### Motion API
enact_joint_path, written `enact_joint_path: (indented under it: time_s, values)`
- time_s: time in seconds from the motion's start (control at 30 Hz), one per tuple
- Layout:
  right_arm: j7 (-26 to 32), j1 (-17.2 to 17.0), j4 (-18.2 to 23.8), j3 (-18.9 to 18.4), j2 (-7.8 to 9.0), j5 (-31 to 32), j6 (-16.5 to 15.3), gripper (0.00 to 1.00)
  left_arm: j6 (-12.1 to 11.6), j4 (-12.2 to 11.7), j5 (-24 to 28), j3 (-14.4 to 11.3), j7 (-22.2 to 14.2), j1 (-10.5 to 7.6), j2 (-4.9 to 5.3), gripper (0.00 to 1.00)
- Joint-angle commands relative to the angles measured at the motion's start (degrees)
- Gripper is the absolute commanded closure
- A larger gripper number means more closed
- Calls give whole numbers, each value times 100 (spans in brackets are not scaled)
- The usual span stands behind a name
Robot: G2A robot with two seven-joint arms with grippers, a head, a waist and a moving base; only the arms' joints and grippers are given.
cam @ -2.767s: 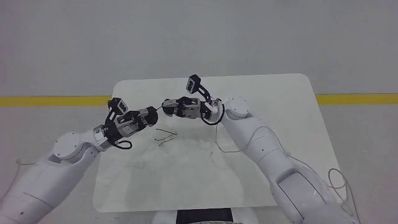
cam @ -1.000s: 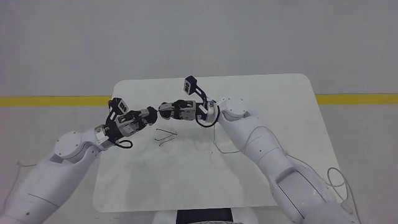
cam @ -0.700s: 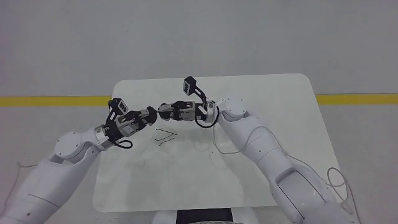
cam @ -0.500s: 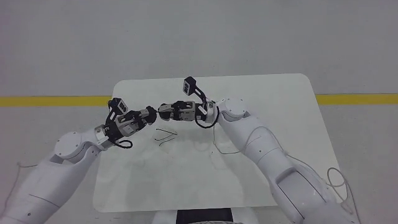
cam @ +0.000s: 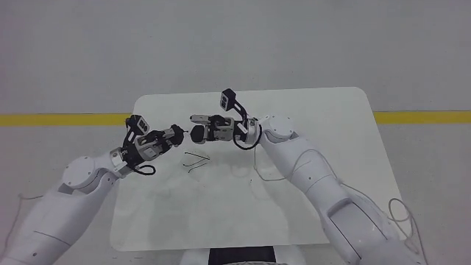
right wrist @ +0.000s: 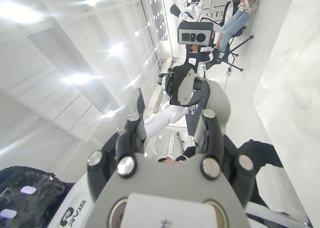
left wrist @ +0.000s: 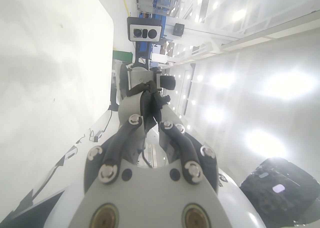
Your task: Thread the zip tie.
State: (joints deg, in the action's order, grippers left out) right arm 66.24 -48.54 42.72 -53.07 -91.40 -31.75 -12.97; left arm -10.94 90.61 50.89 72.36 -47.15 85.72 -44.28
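Seemingly the release step: left tool (left wrist: 150, 99), pinched narrow, its hold on the zip tie unclear, faces right tool (right wrist: 175, 99), spread wide; next, left tool must draw away.

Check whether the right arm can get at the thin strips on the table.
Probably yes: the strips lie bare on the table, near the open right end effector, with nothing over them.

Only a cropped logo (right wrist: 73, 211) shows, on the white casing (right wrist: 75, 189) behind the right claw (right wrist: 172, 94); nothing else is legible.
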Motion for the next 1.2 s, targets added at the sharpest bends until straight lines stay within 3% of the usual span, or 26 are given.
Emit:
enact_joint_path:
  time_s: [0.0, 0.07, 0.17, 0.53, 0.63, 0.8, 0.9, 1.0, 1.07, 1.17]
  values:
    - [-51, -12, -15, -51, 21, 3, -27, 0, -55, -5, -35, 27, 7, 9, -9, 100]
    - [-95, -35, -17, -97, 40, -7, -49, 0, -100, 10, -58, 32, -12, 18, -20, 100]
    - [-170, -64, -13, -133, 63, 35, -59, 0, -198, 228, -448, 77, 183, -1, -21, 100]
    - [-170, -64, -13, -133, 63, 35, -59, 0, -150, 196, -448, 48, 239, -12, -34, 100]
    - [-170, -64, -13, -133, 63, 35, -59, 0, -313, -132, -371, 3, 130, -117, -76, 100]
    - [-170, -64, -13, -133, 63, 35, -59, 0, -854, -1110, 94, -256, -253, -447, -229, 100]
    - [-170, -64, -13, -133, 63, 35, -59, 0, -854, -1572, 95, -253, -525, -705, -336, 100]
    - [-170, -64, -13, -133, 63, 35, -59, 0, -854, -1795, -497, -79, -448, -860, -451, 100]
    - [-170, -64, -13, -133, 63, 35, -59, 0, -854, -1764, -721, 52, -450, -821, -573, 100]
    - [-170, -64, -13, -133, 63, 35, -59, 0, -854, -1675, -1461, 357, -449, -755, -725, 100]
